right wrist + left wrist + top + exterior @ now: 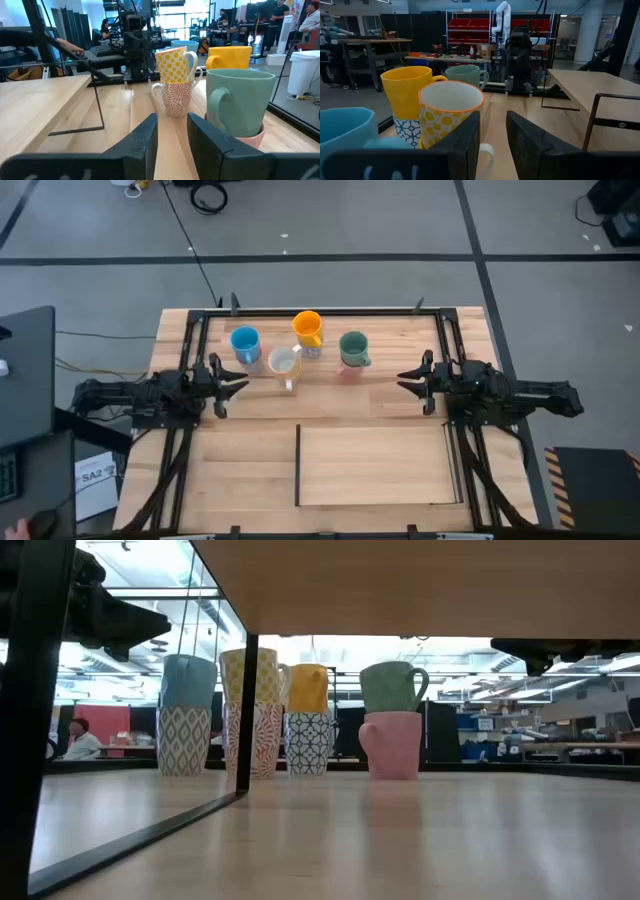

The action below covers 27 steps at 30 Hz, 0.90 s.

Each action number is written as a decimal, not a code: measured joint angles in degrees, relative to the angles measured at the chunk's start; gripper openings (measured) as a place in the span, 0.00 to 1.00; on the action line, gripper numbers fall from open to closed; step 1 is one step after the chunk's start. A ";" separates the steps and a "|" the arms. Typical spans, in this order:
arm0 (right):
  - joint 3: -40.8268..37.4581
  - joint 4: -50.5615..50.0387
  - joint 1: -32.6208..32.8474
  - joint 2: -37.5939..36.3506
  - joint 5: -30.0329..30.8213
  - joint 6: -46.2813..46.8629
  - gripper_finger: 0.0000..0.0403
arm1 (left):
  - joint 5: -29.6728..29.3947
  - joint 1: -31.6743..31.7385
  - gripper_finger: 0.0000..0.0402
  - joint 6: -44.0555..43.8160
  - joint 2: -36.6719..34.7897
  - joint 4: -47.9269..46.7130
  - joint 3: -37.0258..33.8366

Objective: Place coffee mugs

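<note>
Left gripper (236,385): jaws a bit apart w/ a narrow gap, nothing between them; hovers at the table's left side, pointing inward. Just ahead of its tips stands a stack, yellow-dotted mug (449,117) sitting on a patterned white mug (175,97). Slightly to one side and nearer, blue mug (245,343) on a diamond-patterned mug (184,740). Beyond those, orange mug (307,327) on a blue-and-white patterned mug (309,742).

Right gripper (409,378): same state, jaws slightly apart, empty, at the table's right side, facing inward. Closest to it is the green mug (352,348) on top of the pink mug (391,744), a little ahead and off to one side.

Risks, as I judge them:
- Stacks are two high w/ loose fits; a nudge from either gripper's fingers or wrist could tip a top mug off.
- Dotted stack sits right in the left gripper's line, so any fwd move w/o lifting probably knocks it.
- Handles stick out toward neighbours; pulling one mug may drag the next stack, esp. dotted vs orange, which stand close.
- Narrow jaw gap probably only fits a rim or handle, so there's slip risk on glazed walls.

Count: 8 mugs in 4 stacks of 2; 2 grippers; 1 table (380,470).
</note>
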 joint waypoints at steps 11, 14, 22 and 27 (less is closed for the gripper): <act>0.01 0.00 0.00 0.02 0.00 0.00 0.27 | -0.07 0.00 0.26 0.01 0.32 0.96 -0.02; 0.00 0.03 0.00 0.02 0.02 0.00 0.27 | -0.15 0.00 0.26 0.02 0.31 2.01 -0.04; 0.01 0.34 -0.01 0.00 0.01 0.01 0.27 | -0.15 0.00 0.26 0.04 0.28 3.24 -0.04; 0.01 0.44 -0.02 0.02 0.01 0.00 0.27 | -0.11 0.00 0.26 0.04 0.28 3.56 -0.04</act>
